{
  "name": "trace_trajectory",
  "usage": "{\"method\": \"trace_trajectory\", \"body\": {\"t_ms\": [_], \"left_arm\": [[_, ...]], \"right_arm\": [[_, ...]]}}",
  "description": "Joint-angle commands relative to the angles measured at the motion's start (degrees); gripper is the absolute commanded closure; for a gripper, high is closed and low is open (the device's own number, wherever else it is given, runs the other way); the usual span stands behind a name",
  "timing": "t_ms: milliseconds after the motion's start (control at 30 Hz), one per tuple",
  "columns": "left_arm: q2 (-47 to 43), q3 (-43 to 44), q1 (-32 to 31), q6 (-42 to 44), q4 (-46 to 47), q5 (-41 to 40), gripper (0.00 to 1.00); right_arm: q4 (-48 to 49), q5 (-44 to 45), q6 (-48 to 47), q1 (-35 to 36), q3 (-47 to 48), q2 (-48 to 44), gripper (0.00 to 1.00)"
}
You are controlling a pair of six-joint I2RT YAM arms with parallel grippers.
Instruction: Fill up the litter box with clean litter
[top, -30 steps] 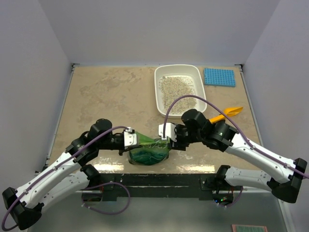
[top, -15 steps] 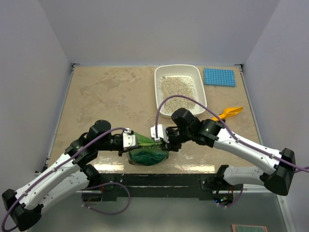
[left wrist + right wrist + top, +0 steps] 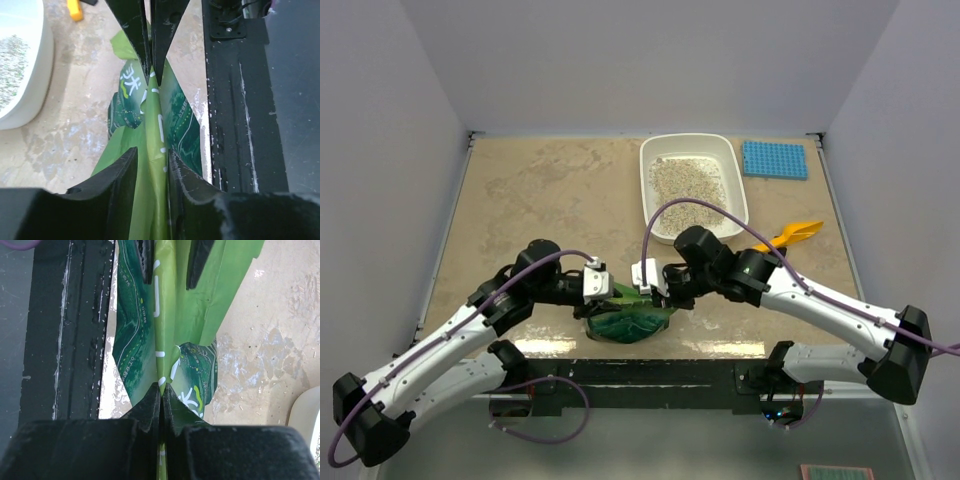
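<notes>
Green bag (image 3: pixel 630 322) sits at the near edge of the desk (image 3: pixel 540 200), between the two arms, with its top pulled into a ridge. Right gripper (image 3: pixel 645 283) is at the bag's right end, clenched flat on that ridge with only the film between the jaws. Left gripper (image 3: pixel 604 288) is at the bag's left end, jaws parted and straddling the fold. No pinch visible, so it reads as released. The two grippers face each other along the ridge, tips near but apart.

Litter box (image 3: pixel 645 190) is beyond the bag, back and to the right, well apart from it. Clean litter (image 3: pixel 685 185) is spread over its floor. Orange scoop (image 3: pixel 795 233) lies right of the bag. Blue mat (image 3: pixel 775 160) is farther back-right of the bag, past the box.
</notes>
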Motion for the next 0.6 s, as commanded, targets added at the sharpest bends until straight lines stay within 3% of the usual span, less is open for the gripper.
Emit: {"method": "trace_trajectory", "body": {"t_ms": [0, 233, 300, 367, 533, 567], "left_arm": [[4.38, 3.43, 0.21, -1.81, 5.24, 5.58, 0.63], [10.36, 2.82, 0.03, -3.47, 9.27, 5.06, 0.63], [11.42, 1.59, 0.03, -4.00, 9.90, 3.48, 0.77], [12.83, 1.33, 0.03, -4.27, 9.46, 2.51, 1.00], [11.26, 1.41, -0.14, -3.04, 7.88, -2.76, 1.00], [10.73, 1.50, -0.14, -2.95, 8.05, -3.38, 1.00]], "right_arm": [[1.14, -0.49, 0.63, -0.03, -0.63, -2.46, 1.00], [1.32, -0.23, 0.90, -0.03, -0.72, -4.66, 1.00], [1.49, -0.15, 0.98, -0.03, -0.72, -5.01, 1.00], [1.40, -0.06, 0.98, -0.03, -0.63, -5.28, 1.00], [1.84, 2.57, 3.08, -0.11, -0.19, -5.28, 1.00], [3.32, 6.58, 4.40, -0.03, -0.11, -5.98, 0.93]]}}
